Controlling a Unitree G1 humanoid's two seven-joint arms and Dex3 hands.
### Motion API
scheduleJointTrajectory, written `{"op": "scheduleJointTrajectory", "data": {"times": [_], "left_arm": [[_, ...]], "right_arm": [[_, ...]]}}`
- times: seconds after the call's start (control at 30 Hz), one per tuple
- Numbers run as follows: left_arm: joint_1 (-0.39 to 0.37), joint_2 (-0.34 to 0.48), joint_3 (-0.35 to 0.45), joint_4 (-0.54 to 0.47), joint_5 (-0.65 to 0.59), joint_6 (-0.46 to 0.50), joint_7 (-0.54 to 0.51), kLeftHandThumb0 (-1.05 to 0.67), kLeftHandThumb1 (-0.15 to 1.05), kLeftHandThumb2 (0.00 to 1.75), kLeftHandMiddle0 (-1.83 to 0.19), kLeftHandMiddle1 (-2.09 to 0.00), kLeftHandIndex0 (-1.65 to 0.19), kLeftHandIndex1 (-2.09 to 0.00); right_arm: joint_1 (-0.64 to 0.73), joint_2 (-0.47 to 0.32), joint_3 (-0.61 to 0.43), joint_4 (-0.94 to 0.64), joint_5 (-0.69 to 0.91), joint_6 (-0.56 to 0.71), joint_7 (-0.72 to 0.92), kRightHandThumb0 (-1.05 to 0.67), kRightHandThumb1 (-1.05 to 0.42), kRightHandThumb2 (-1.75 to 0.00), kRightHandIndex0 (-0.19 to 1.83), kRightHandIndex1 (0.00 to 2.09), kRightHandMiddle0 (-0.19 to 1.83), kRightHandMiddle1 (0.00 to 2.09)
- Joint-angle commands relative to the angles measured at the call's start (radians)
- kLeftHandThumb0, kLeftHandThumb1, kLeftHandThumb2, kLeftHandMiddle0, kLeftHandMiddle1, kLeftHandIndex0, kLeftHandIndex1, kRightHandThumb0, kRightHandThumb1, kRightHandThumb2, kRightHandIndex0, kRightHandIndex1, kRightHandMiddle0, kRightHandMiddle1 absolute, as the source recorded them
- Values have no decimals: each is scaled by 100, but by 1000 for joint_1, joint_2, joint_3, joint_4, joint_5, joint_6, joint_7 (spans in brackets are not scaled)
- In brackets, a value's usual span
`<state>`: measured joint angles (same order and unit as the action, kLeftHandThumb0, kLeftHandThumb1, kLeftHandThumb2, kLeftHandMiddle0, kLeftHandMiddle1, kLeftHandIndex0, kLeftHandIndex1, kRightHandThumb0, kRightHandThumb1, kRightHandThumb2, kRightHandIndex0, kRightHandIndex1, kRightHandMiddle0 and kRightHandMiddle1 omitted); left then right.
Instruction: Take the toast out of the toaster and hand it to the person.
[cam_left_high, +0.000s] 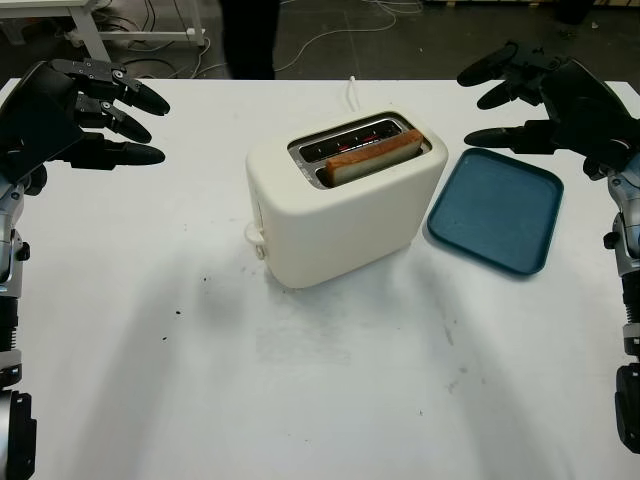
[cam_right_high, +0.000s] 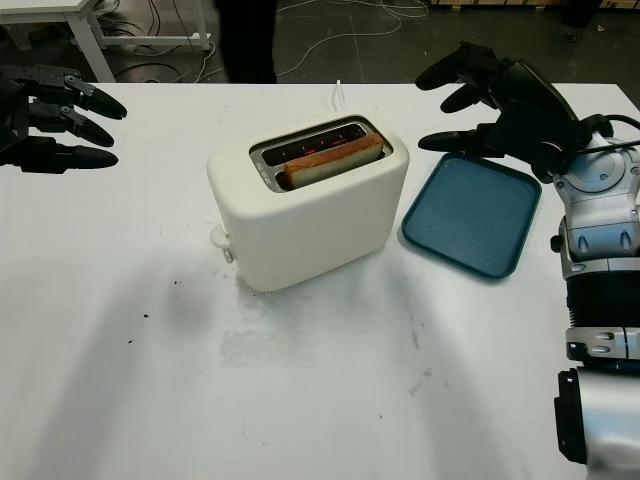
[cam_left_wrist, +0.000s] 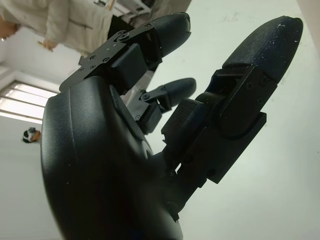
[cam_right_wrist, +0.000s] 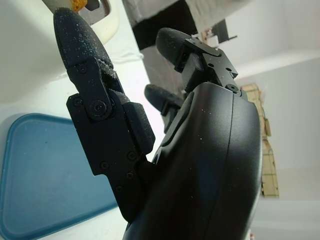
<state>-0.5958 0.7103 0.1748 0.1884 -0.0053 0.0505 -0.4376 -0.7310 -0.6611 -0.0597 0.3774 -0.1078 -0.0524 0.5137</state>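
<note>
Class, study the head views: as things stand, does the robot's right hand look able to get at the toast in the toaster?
Probably yes. The right hand is open above the blue tray's far edge, and the toast sticks up from the toaster's near slot with nothing between them.

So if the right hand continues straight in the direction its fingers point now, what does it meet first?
Probably the toaster. The right hand, open, hovers above the far edge of the blue tray with its fingers pointing sideways toward the toaster's top, where the toast sticks out. Its height is unclear, so it might pass just behind or above.
</note>
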Motion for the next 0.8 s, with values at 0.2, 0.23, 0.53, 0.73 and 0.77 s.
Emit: {"op": "scheduleJointTrajectory", "data": {"times": [0.2, 0.23, 0.53, 0.73, 0.77], "left_arm": [[2, -28, 19, -5, -16, 0, 23, -105, 58, 0, -79, -88, -84, -66], [2, -31, 22, -4, -19, -1, 22, -105, 58, 0, -77, -90, -83, -67], [0, -35, 20, -1, -9, -10, 30, -105, 59, 0, -74, -95, -79, -74], [3, -42, 23, -5, -11, -7, 43, -105, 59, 0, -75, -96, -79, -77], [3, -42, 23, -4, -11, -7, 44, -105, 58, 0, -75, -96, -78, -77]], "right_arm": [[13, -4, -10, 13, 29, -23, 8, -86, -81, 0, 8, 124, 22, 93], [13, -5, -10, 14, 30, -22, 6, -87, -81, 0, 8, 125, 22, 94], [21, -5, -14, 3, 32, -8, -6, -88, -81, 0, 10, 123, 22, 93], [22, -1, -20, 3, 53, 11, 8, -87, -81, 0, 7, 123, 21, 92], [23, -1, -20, 4, 53, 5, 7, -87, -80, 0, 8, 124, 21, 93]]}}
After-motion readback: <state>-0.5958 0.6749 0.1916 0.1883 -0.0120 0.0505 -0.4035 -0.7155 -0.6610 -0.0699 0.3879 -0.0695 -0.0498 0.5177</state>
